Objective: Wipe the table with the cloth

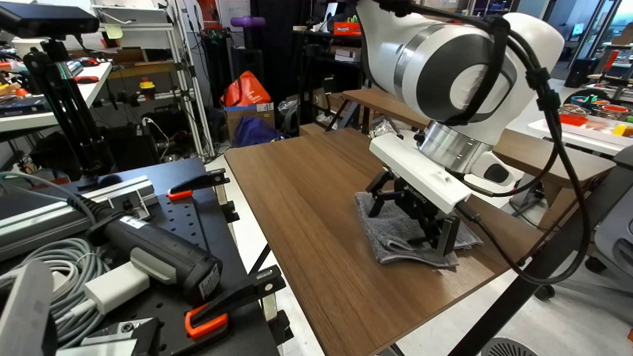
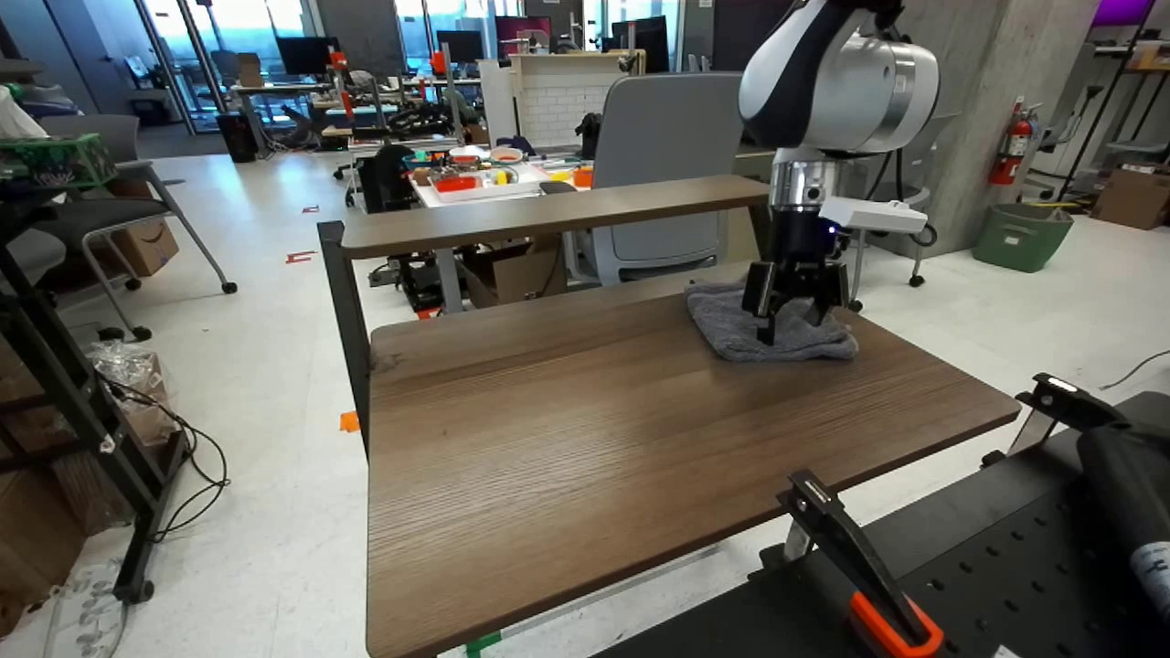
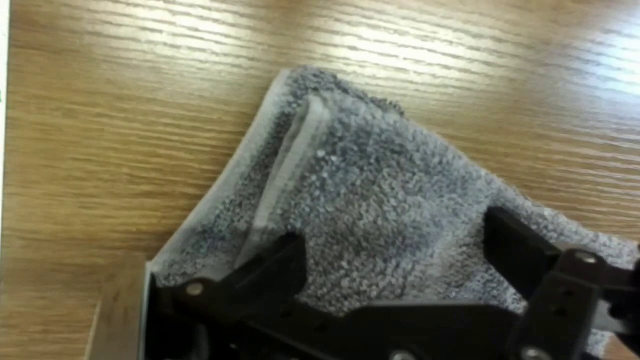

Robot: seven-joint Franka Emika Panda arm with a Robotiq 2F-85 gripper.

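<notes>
The grey folded cloth [image 1: 376,240] lies flat on the dark brown table [image 1: 296,198], near one of its long sides, and shows in an exterior view [image 2: 731,331] too. The table also shows in an exterior view [image 2: 548,448]. My gripper [image 1: 409,228] points down over the cloth, its fingers spread wide, and it also shows in an exterior view [image 2: 792,327]. In the wrist view the gripper [image 3: 395,227] is open, with cloth [image 3: 380,185] beneath and between the fingertips. The tips are at the cloth's surface and seem to touch it. Part of the cloth is hidden behind the gripper.
A raised lighter-brown shelf [image 2: 558,215] runs along one long side of the table, with a black post [image 2: 345,311] at its end. A black perforated bench [image 1: 183,222] with clamps [image 1: 232,301] and a cable coil [image 1: 74,267] stands along the opposite side. A grey chair [image 2: 672,164] is behind.
</notes>
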